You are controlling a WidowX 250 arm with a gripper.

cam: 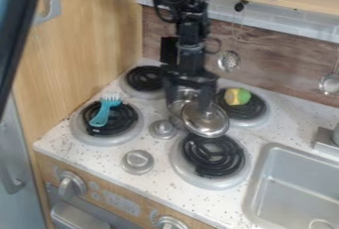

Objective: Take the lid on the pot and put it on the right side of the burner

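The black gripper (189, 102) hangs down over the middle of the stove, its fingers apart, with silver metal showing between them. Just below its right finger, the round metal lid (209, 124) is tilted toward the camera, near the back edge of the front right burner (210, 154). Behind and to the left of the lid, the small metal pot (177, 109) shows in part; the gripper and lid hide the rest. Whether the lid touches the pot or a finger, I cannot tell.
A teal brush (104, 112) lies on the front left burner. On the back right burner sits a yellow and green toy (237, 96). Two grey knobs (162, 129) (138, 162) stand between the burners, and a sink (298, 188) is at the right.
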